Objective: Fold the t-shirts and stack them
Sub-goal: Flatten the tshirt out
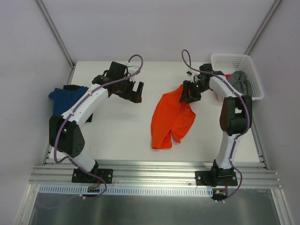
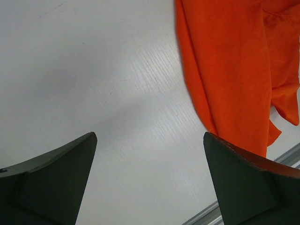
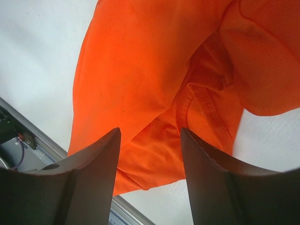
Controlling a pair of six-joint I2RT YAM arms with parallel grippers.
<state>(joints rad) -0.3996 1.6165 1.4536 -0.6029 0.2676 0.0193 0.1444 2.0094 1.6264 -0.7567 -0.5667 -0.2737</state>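
The bright orange t-shirt [image 1: 171, 119] lies crumpled in the middle of the white table [image 1: 117, 131], one corner reaching up toward my right gripper [image 1: 190, 91]. In the right wrist view that gripper [image 3: 150, 131] hangs just above the orange t-shirt [image 3: 140, 61], its jaws apart and nothing pinched between them. My left gripper [image 1: 133, 91] hovers wide open over bare table left of the shirt. The left wrist view shows this gripper [image 2: 150, 136] with the orange t-shirt [image 2: 225, 70] at its right. A dark blue t-shirt [image 1: 63, 99] with a black one [image 1: 75, 87] lies at the table's left edge.
A white lattice basket [image 1: 251, 63] stands at the back right, holding a grey t-shirt [image 1: 239, 80] and a bit of pink cloth [image 1: 228, 76]. An aluminium rail [image 1: 154, 171] runs along the near edge. White walls close in the sides and back.
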